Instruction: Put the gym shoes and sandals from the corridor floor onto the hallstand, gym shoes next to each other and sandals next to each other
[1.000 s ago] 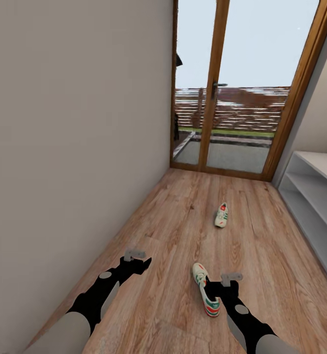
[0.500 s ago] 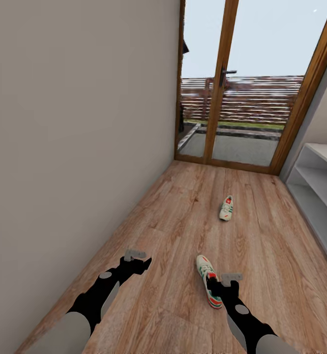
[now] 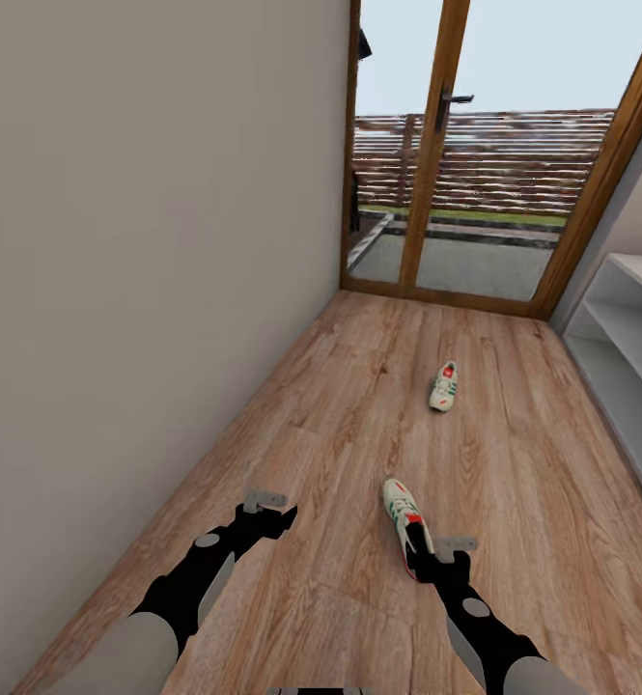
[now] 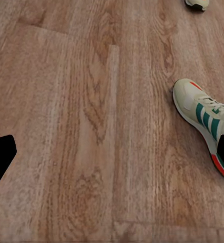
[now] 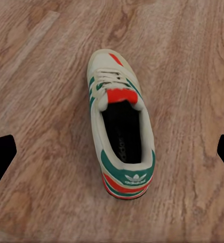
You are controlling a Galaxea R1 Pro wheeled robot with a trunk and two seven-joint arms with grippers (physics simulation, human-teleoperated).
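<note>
Beige wall (image 3: 156, 241), wood-plank floor (image 3: 514, 483), wood-framed glass doors (image 3: 456, 154).

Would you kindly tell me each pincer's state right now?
Left pincer: open, empty.
Right pincer: open, above the near shoe, not gripping it.

1. The near gym shoe (image 5: 119, 126), lying between the right pincer's (image 5: 112, 152) open fingertips, bears a white trefoil logo with the word "adidas" on its green heel patch.
2. Small "adidas" lettering marks its dark insole.

The right hand (image 3: 419, 561) hides the near gym shoe's (image 3: 401, 509) heel.
</note>
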